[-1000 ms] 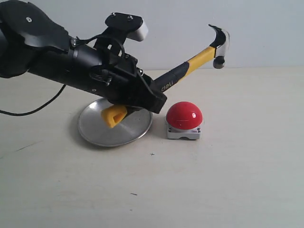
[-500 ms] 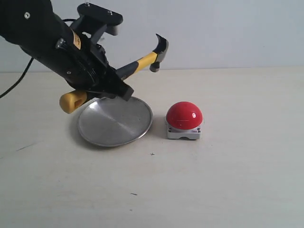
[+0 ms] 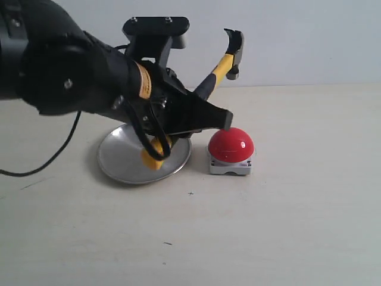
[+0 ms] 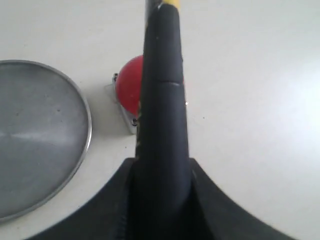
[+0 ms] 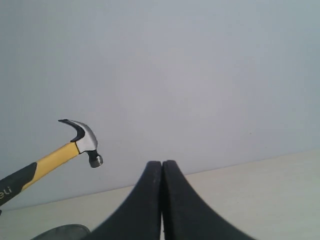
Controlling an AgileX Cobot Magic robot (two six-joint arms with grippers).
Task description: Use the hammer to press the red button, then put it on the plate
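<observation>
My left gripper (image 3: 205,116) is shut on the black grip of the hammer (image 3: 221,65), which it holds in the air, tilted steeply. The dark steel head points up and to the right, behind and above the red button (image 3: 231,144). The hammer's yellow end hangs over the plate (image 3: 116,161). In the left wrist view the hammer handle (image 4: 162,100) runs out from the left gripper (image 4: 162,172) and covers part of the red button (image 4: 127,87), with the plate (image 4: 40,135) beside it. My right gripper (image 5: 162,166) is shut on nothing and faces the wall, with the hammer (image 5: 75,142) in view.
The pale table (image 3: 286,226) spreads in front of and to the right of the button. A black cable (image 3: 53,158) trails from the left arm across the table's left side. A plain wall stands behind.
The left arm has swung right with the hammer. The head moved right and stands steeper, and the yellow end went from left of the plate to over it. The right gripper stays shut.
</observation>
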